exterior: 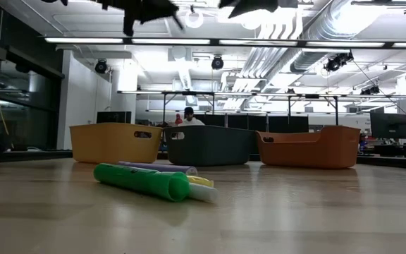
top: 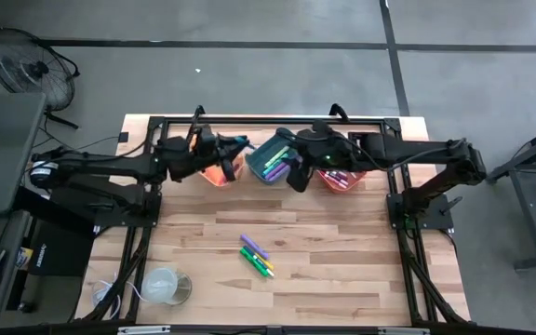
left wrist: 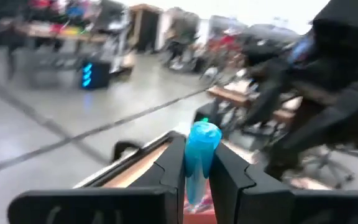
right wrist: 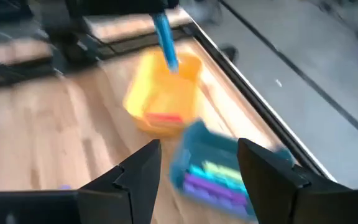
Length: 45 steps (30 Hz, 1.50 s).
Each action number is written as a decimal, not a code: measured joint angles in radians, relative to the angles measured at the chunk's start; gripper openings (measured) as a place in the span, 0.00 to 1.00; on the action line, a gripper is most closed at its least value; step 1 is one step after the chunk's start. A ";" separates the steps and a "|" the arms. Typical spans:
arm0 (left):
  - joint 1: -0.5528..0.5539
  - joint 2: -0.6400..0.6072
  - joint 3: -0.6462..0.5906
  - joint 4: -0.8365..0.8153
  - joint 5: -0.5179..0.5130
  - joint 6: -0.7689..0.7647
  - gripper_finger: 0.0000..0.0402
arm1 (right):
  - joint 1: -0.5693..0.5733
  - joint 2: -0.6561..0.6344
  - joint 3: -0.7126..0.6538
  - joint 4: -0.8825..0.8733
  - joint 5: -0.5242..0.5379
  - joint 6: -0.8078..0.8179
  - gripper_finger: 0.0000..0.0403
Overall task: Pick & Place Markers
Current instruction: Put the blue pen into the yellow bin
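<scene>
High view: a wooden table [top: 342, 279] is seen from above, with three bins lined along its far edge. The yellow bin [top: 220, 171] is found just below the left gripper [top: 240, 144], the blue bin [top: 270, 160] lies between the two grippers, and the orange bin [top: 342, 179] is partly covered by the right arm. The left gripper is held above the yellow bin, its fingers [left wrist: 225, 171] clamped on a blue marker [left wrist: 199, 158] that stands upright between them. The right gripper [right wrist: 197, 165] is held above the blue bin, beside the left one, its fingers [right wrist: 143, 168] partly open with nothing between them. Purple and green markers [right wrist: 213, 180] are seen lying inside the blue bin under the right gripper. Well apart from both grippers, toward the near side of the table, a small cluster of loose markers [top: 257, 256] is left, purple, green and yellow. A white round cup [top: 161, 284] is set near the table's front left corner.
</scene>
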<state>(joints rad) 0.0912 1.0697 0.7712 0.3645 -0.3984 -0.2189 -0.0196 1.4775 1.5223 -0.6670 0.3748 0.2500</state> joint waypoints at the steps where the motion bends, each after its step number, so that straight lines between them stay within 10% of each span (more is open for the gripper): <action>1: 0.018 -0.007 0.000 -0.044 0.000 -0.022 0.10 | 0.000 -0.002 0.000 -0.038 0.016 0.021 0.50; 19: 0.304 0.064 0.000 -0.730 0.174 -0.418 0.10 | 0.000 -0.013 0.000 -0.273 0.088 0.110 0.50; 45: 0.328 0.265 0.000 -0.809 0.319 -0.441 0.19 | 0.000 -0.012 0.000 -0.279 0.087 0.108 0.50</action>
<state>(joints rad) 0.4191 1.3342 0.7712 -0.4446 -0.0795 -0.6601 -0.0196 1.4651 1.5227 -0.9463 0.4618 0.3584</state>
